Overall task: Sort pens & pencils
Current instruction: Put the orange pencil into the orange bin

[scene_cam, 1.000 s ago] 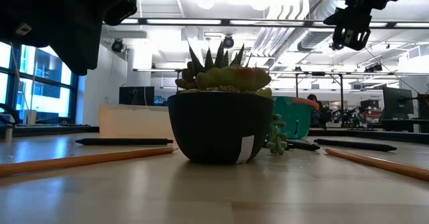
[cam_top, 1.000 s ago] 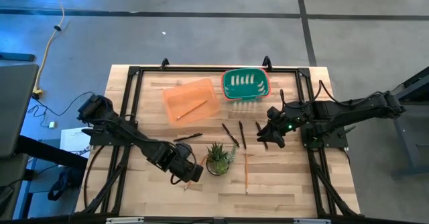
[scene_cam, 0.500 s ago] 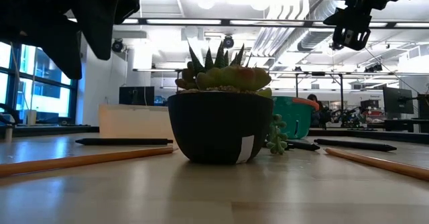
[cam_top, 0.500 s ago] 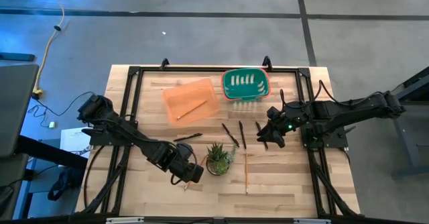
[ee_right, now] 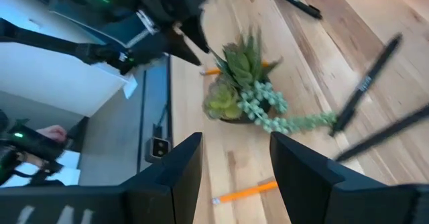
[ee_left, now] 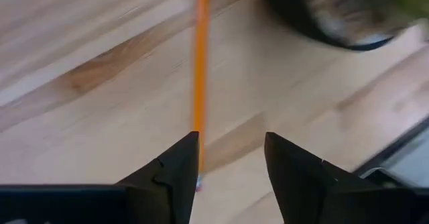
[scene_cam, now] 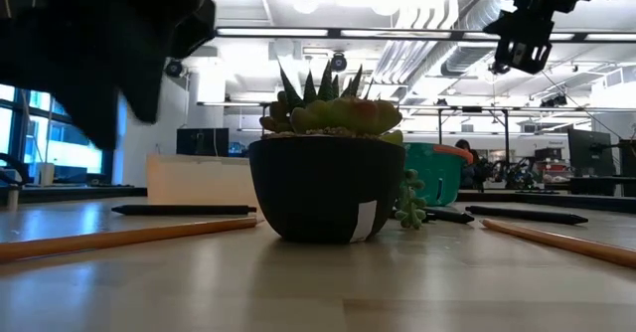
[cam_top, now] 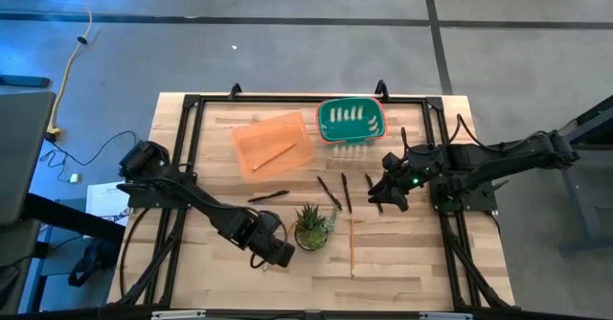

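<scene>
One orange pencil [ee_left: 201,63] lies flat on the table near its front edge, left of the potted plant [cam_top: 311,226]. My left gripper [ee_left: 231,150] hangs open just above it, pointing steeply down; the pencil's near end lies by the inner side of one finger [ee_left: 181,167]. Another pencil [cam_top: 352,248] lies right of the plant, and a third [cam_top: 275,155] rests in the orange tray [cam_top: 251,140]. Dark pens [cam_top: 268,196] [cam_top: 329,191] [cam_top: 346,194] lie at mid-table. My right gripper [cam_top: 383,195] waits open above the pens on the right.
A green basket [cam_top: 351,119] stands at the far edge beside the orange tray. The plant's dark pot [scene_cam: 323,198] stands close to the right of my left gripper [scene_cam: 99,64]. A black frame rail [cam_top: 182,167] runs around the tabletop. Bare wood lies along the front edge.
My left gripper has opened its fingers and sunk toward the pencil near the front edge, shifting slightly toward that edge. The pencil and the pens have stayed where they were.
</scene>
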Robot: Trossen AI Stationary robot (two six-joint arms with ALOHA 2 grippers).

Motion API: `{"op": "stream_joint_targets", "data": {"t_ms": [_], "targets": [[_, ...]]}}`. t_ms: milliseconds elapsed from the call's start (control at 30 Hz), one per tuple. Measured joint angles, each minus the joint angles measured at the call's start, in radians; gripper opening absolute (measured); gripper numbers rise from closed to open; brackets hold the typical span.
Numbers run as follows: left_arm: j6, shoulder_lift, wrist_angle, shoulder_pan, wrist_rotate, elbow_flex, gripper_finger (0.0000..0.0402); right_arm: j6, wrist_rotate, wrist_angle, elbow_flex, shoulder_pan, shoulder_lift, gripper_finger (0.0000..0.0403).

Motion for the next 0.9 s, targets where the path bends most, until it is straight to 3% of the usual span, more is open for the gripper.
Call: {"op": "stream_joint_targets", "data": {"t_ms": [367,567,900], "targets": [[0.04,0.038,0.015,0.024,0.068,0.003,0.0156,0.018,0.0,-0.001,0.0,0.0,-0.014,0.0165],[0.045,0.037,-0.117,0.023,0.068,0.057,0.0156,0.013,0.0,-0.001,0.0,0.0,-0.014,0.0165],[0.047,0.082,-0.129,0.023,0.106,0.103,0.0157,-0.004,0.001,0.0,0.0,0.0,-0.013,0.0165]]}}
